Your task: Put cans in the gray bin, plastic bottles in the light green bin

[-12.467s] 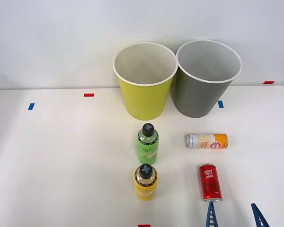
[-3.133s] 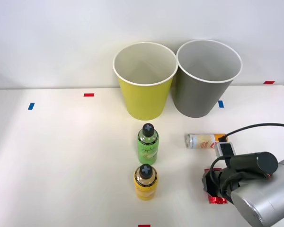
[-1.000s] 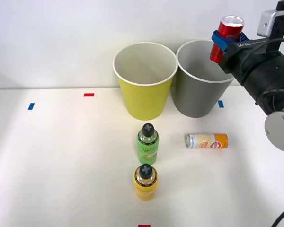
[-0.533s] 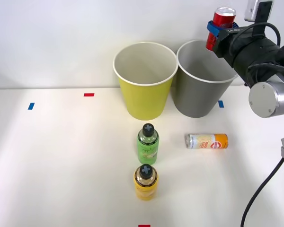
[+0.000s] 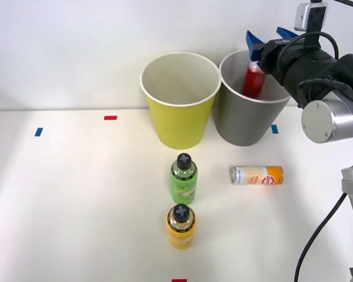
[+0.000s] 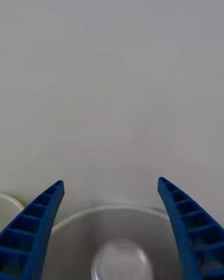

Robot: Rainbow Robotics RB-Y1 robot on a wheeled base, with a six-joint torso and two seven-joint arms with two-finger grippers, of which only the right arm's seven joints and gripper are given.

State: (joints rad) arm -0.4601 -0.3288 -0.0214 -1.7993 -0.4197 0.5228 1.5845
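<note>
Two bins stand side by side at the back of the white worktop point(image 5: 76, 194): the light green bin point(image 5: 180, 100) on the left, the gray bin point(image 5: 257, 97) on the right, their white rims near touching. The red can point(image 5: 253, 80) is inside the mouth of the gray bin, roughly upright and slightly tilted, its lower part hidden by the bin's front wall; nothing grips it. The right pincer point(image 5: 270, 40) hangs just above the gray bin's far rim, its blue ribbed fingers point(image 5: 252, 42) spread wide apart with nothing between them. The front view gives the layout of the remaining items: the orange and silver-white can point(image 5: 256, 175) lies on its side in front of the gray bin, the green bottle point(image 5: 183, 179) stands upright in front of the light green bin, and the yellow bottle point(image 5: 180, 226) stands upright just nearer than the green one. The right wrist view adds the look down between the parted fingers point(image 6: 32, 224) into the gray bin point(image 6: 112, 214), where a pale, blurred round shape, the can's top point(image 6: 119, 261), sits in the pale interior.
</note>
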